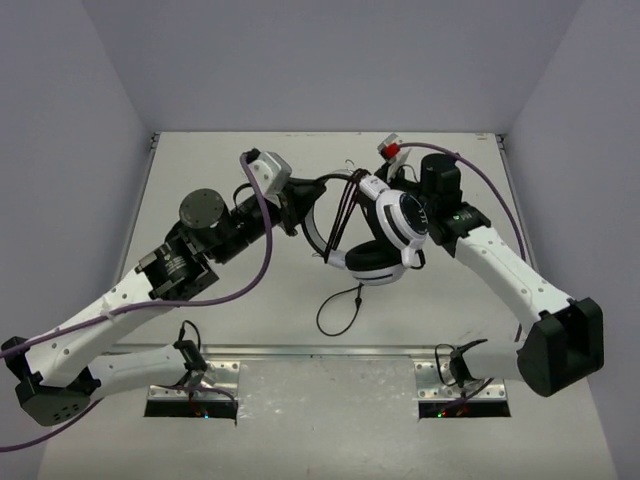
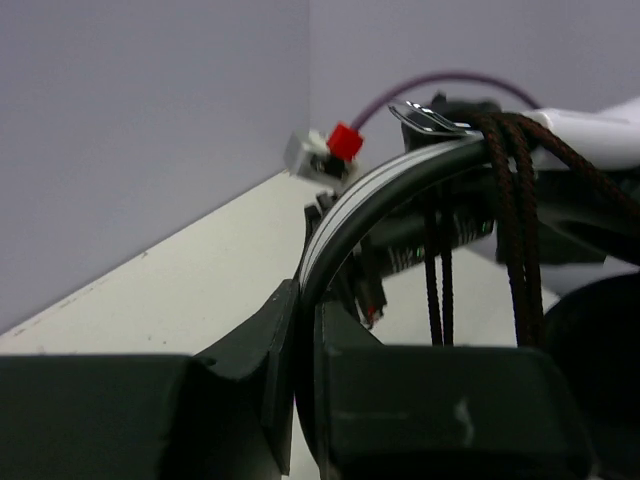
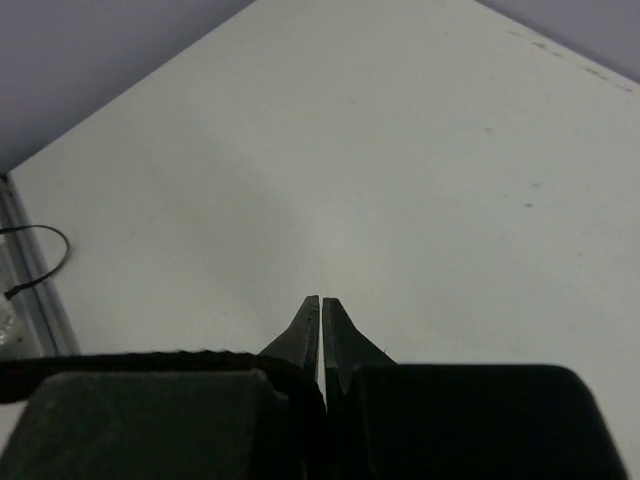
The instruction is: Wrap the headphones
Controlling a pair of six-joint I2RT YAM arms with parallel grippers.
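Your left pincer [image 2: 305, 322] grips the headphones' [image 1: 392, 225] headband [image 2: 380, 190], cord [image 2: 515, 200] looped round it; right pincer [image 3: 321, 306] apparently pinches cord, tail unwrapped.

The headphones [image 1: 385, 240] have glossy plastic ear cups [image 1: 401, 222]. The headband [image 2: 400, 180] between the left jaws is smooth plastic, the cord [image 2: 515, 220] braided cloth, the desk [image 3: 400, 150] matt.

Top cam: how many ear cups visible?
2. One ear cup, white back up, beside the right arm; the second ear cup, black cushion showing, just below it in the top view. None seem hidden.
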